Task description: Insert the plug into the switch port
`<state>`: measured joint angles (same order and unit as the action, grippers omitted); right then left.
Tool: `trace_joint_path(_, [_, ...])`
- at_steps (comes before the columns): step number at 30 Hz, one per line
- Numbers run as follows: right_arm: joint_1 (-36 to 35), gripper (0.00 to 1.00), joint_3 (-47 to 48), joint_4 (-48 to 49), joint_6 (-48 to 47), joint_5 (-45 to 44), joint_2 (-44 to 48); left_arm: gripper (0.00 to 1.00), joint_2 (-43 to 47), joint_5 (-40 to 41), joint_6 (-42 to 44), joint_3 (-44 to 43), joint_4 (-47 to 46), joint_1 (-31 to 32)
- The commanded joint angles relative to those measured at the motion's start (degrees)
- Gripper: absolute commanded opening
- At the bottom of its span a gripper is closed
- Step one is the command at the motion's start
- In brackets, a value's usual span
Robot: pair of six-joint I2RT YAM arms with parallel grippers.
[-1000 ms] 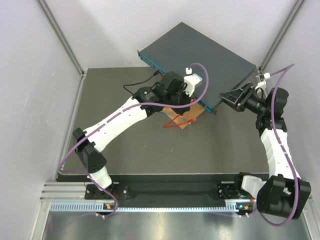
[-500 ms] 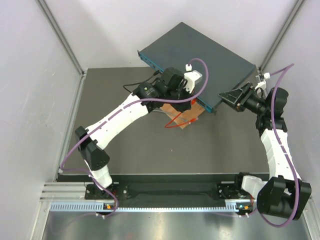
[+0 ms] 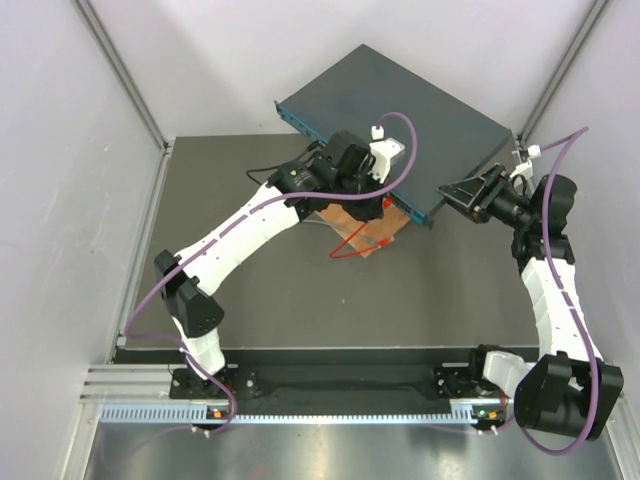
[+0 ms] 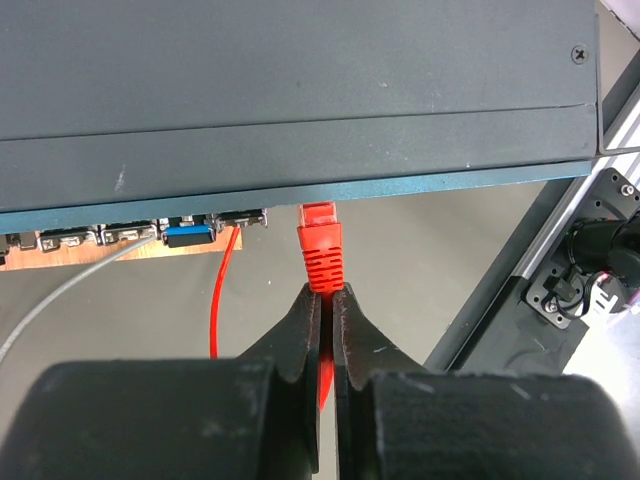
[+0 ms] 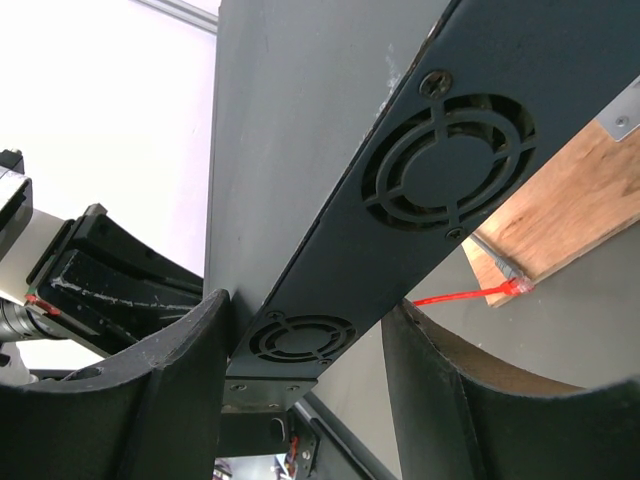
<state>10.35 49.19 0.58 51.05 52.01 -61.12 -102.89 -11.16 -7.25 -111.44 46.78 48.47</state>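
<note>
Along the front edge of the switch (image 4: 300, 100), seen from my left wrist camera, my left gripper (image 4: 325, 295) is pinched tight on the rear of the plug (image 4: 319, 235). Its ribbed red boot sticks out past my fingertips. The plug's long axis runs from 6 to 12 o'clock, and its connector end points to 12. The tip sits just behind the switch's front lip and is in a socket. The nearest switch port (image 4: 243, 216) is right at the tip.

I judge this to be the letting-go step, with insertion already done. The next move probably calls for opening my left gripper to let go of the plug.

My right gripper (image 5: 305, 310) clamps the switch's vented end, one finger on each broad face, bracing it.
</note>
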Motion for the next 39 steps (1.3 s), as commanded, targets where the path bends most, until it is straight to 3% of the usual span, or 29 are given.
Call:
trace_joint_path(1, [-3.7, 0.00, 2.8, 3.6, -7.2, -0.4, 0.6, 0.00, -2.3, -0.4, 0.7, -2.7, -16.8, 0.0])
trace_joint_path(7, [-2.5, 0.00, 5.3, 2.0, -8.3, -0.2, -0.7, 0.16, 5.1, -3.2, 5.8, 5.5, -16.3, -0.1])
trace_joint_path(10, [-0.9, 0.01, 7.1, 1.9, -8.4, 0.3, -1.3, 0.28, 11.2, -3.7, 6.7, 11.9, -16.9, -0.7])
trace_joint_path(11, [-0.2, 0.03, 7.3, 1.4, -8.5, 0.4, -1.5, 0.42, 14.4, -3.6, 8.2, 13.5, -17.1, -0.7])
trace_joint_path(12, [0.1, 0.05, 7.7, 1.1, -8.7, 0.6, -1.9, 0.47, 16.0, -3.3, 8.5, 16.7, -17.3, -0.8])
trace_joint_path(15, [1.0, 0.10, 8.4, 0.6, -8.8, 1.3, -2.5, 0.55, 21.4, -3.3, 10.9, 21.1, -14.0, -1.0])
trace_joint_path(18, [1.8, 0.27, 8.8, 0.0, -9.4, 1.8, -2.5, 0.57, 27.7, -3.0, 14.7, 25.8, -11.7, -2.6])
trace_joint_path(19, [1.9, 0.38, 8.9, -0.2, -9.6, 1.8, -2.6, 0.58, 29.5, -3.3, 15.5, 27.5, -10.9, -4.7])
trace_joint_path(21, [2.7, 0.51, 9.1, -0.4, -10.1, 1.9, -2.5, 0.59, 34.1, -2.4, 18.4, 32.3, -10.1, -7.3])
trace_joint_path(22, [2.9, 0.64, 9.2, -0.4, -10.4, 2.0, -2.4, 0.59, 35.2, -1.9, 18.9, 33.6, -9.3, -10.5])
trace_joint_path(25, [4.4, 0.88, 10.3, -4.2, -12.5, 2.2, -2.4, 0.58, 37.2, -2.2, 23.0, 36.5, -4.4, -17.7])
trace_joint_path(28, [5.7, 1.00, 11.3, -7.2, -15.3, 2.2, -1.9, 0.58, 38.4, -0.4, 29.8, 41.0, -2.8, -26.9])
trace_joint_path(34, [9.3, 1.00, 14.0, -11.7, -19.6, 2.8, -0.2, 0.54, 30.5, -4.1, 40.5, 43.1, 1.8, -44.3])
trace_joint_path(39, [10.9, 1.00, 17.4, -15.2, -24.5, 2.9, 0.9, 0.59, 24.2, -0.9, 45.2, 46.0, 0.9, -48.1])
